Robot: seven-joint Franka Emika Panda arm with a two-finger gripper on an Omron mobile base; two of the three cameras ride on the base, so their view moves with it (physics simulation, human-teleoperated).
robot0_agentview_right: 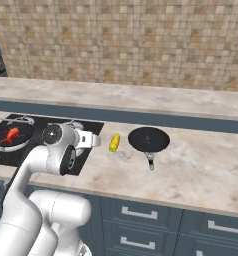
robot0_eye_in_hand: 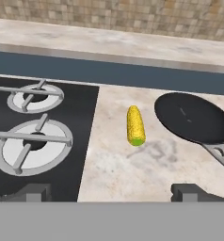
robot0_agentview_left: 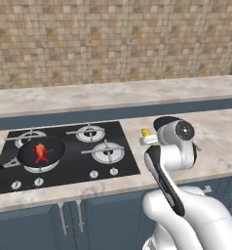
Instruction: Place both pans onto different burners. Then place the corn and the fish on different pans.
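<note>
One black pan [robot0_agentview_left: 41,155] sits on the front left burner of the cooktop [robot0_agentview_left: 69,168], and the red-orange fish [robot0_agentview_left: 40,151] lies in it. The other pan [robot0_agentview_right: 148,139] rests on the counter right of the cooktop, its handle toward the front edge. Between that pan and the cooktop lies the yellow corn [robot0_agentview_right: 114,142] with its greenish end nearest the hand camera. My gripper [robot0_eye_in_hand: 111,193] hangs open over the cooktop's right edge, short of the corn [robot0_eye_in_hand: 135,125], with nothing between its fingertips [robot0_eye_in_hand: 31,192]. Two right-hand burners [robot0_eye_in_hand: 33,143] stand bare.
A beige stone counter [robot0_agentview_right: 201,165] runs right of the cooktop, with a raised ledge and tiled wall behind. Silver knobs [robot0_agentview_left: 103,172] line the cooktop's front. Blue cabinet drawers [robot0_agentview_right: 141,215] sit below the counter edge.
</note>
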